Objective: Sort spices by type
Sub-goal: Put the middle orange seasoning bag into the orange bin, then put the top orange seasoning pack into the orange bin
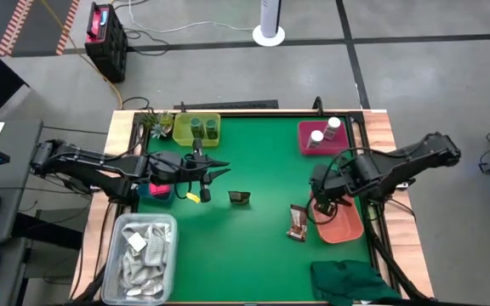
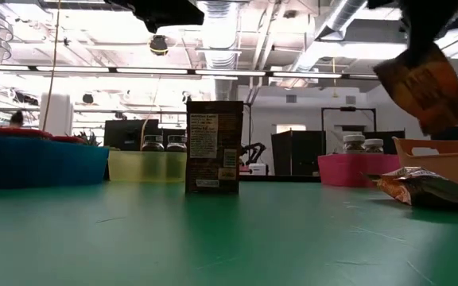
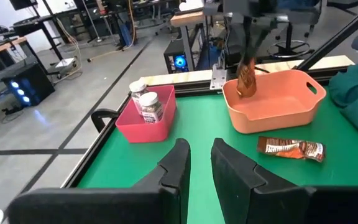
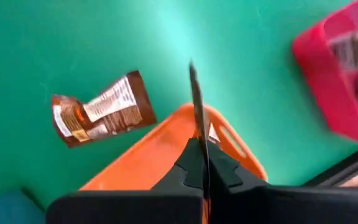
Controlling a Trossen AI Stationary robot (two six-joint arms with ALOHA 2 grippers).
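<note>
pinching a brown sachet (image 4: pixel 194 99) edge-on, right fingers (image 4: pixel 199 163) over orange bin (image 3: pixel 277 102); left fingers (image 3: pixel 199 163) narrow.

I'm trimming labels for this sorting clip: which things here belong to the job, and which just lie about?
Job:
- brown sachet held by right gripper over orange bin
- brown sachet lying flat
- upright brown sachet
- white-capped bottles
- green jars

Lying about:
- clear tub of white rags
- dark green cloth

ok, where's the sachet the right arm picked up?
Brown sachet hangs in the right gripper fingers over the orange bin, on the table's right side.
</note>
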